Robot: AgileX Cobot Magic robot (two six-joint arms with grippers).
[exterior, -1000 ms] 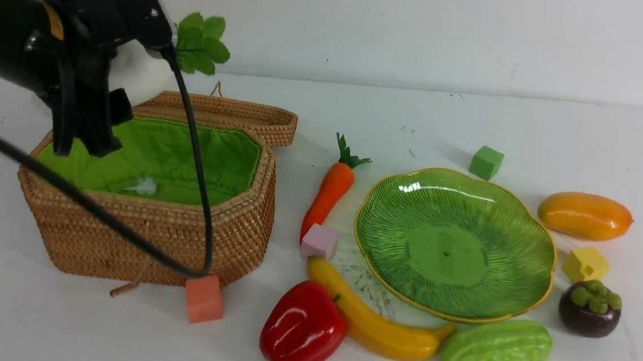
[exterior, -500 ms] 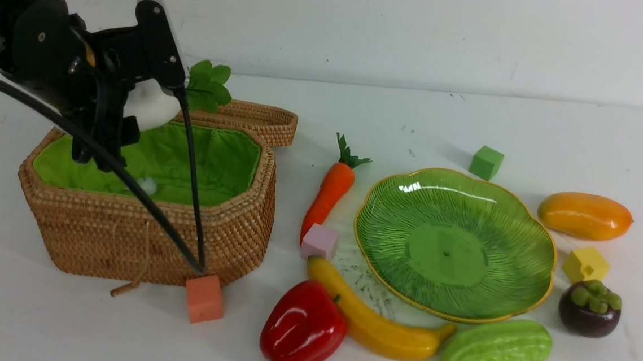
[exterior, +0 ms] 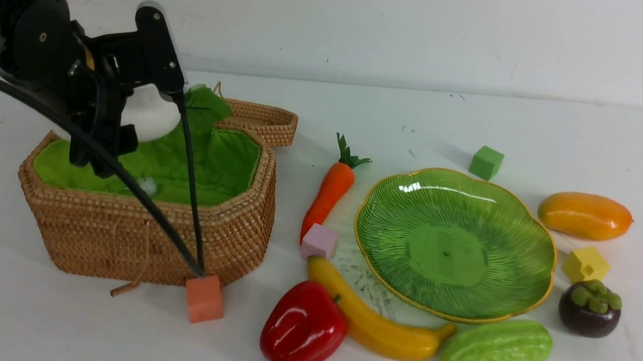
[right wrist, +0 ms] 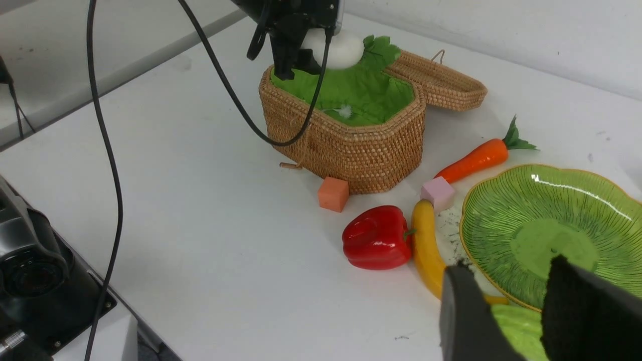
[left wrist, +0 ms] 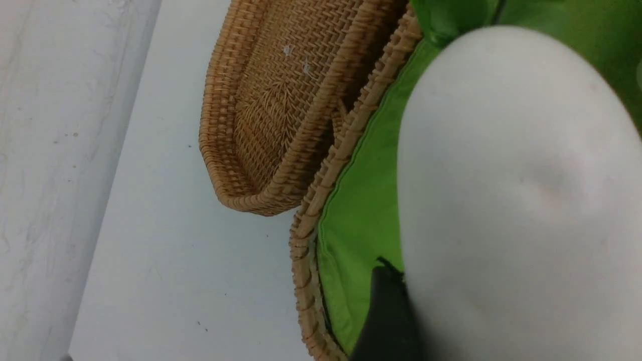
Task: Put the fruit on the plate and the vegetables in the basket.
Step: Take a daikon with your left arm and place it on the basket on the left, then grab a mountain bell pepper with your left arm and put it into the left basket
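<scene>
Over at my left side of the white table sits the octagonal tan wicker basket (exterior: 142, 236) with its green cloth lining, its woven lid (exterior: 258, 119) lying open behind it. Right of it, well apart, lies the shallow ribbed green plate (exterior: 452, 246) with the yellow rim.

My left gripper (exterior: 112, 143) hangs over the basket's back left corner. My right gripper (right wrist: 506, 265) hovers high up, away from the plate, fingers parted with nothing between them.

The long yellow banana (exterior: 374, 320) lies along the plate's front left edge, touching the glossy red bell pepper (exterior: 303, 326) on its left. The light green ridged gourd (exterior: 494, 346) lies at the banana's tip, just in front of the plate. The orange carrot (exterior: 329, 195) lies between basket and plate. The oval orange-yellow mango (exterior: 585, 216) rests to the plate's right.

I am pinching the white leafy radish (exterior: 150, 115) in my left fingers above the lining, with its leaves drooping into the basket.

The dark purple mangosteen (exterior: 590, 310) sits beside the plate's right front rim. A small yellow foam cube (exterior: 585, 264) lies between it and the mango. A pink cube (exterior: 320, 241) lies at the carrot's tip, touching the banana's upper end. An orange cube (exterior: 204, 298) is at the basket's front, and a green cube (exterior: 486, 162) lies behind the plate.
</scene>
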